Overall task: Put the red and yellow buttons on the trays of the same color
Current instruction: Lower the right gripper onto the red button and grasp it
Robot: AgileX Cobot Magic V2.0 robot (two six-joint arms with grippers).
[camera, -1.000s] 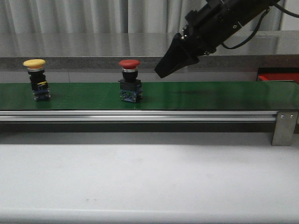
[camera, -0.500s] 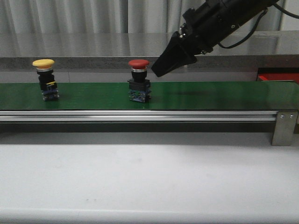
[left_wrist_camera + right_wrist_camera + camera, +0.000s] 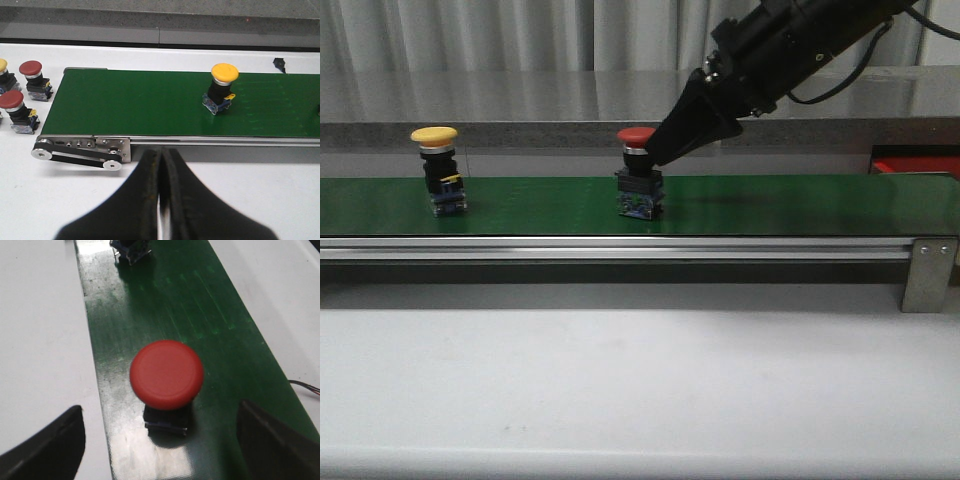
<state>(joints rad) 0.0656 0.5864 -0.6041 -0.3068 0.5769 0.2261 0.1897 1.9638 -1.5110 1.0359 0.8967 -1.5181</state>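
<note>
A red button [image 3: 638, 136] with a dark base stands upright on the green belt [image 3: 800, 205], right beside the tips of my right gripper [image 3: 663, 152]. In the right wrist view its red cap [image 3: 166, 374] lies between the wide-apart fingers [image 3: 47, 447], and that gripper [image 3: 160, 445] is open and not touching it. A yellow button [image 3: 435, 136] stands further left on the belt and shows as well in the left wrist view [image 3: 224, 73]. My left gripper [image 3: 161, 154] hangs shut and empty before the belt's near rail. A red tray [image 3: 916, 165] peeks out at the far right behind the belt.
Spare red buttons [image 3: 30, 68] [image 3: 11, 99] and a yellow one [image 3: 1, 65] stand on the white table off the belt's left end. The belt's drive pulley and bracket [image 3: 80, 150] sit at that end. A metal bracket [image 3: 929, 272] closes the right end.
Both buttons have travelled to the right along the belt. The red one now stands at my right gripper's tips, while the right arm has hardly moved.
</note>
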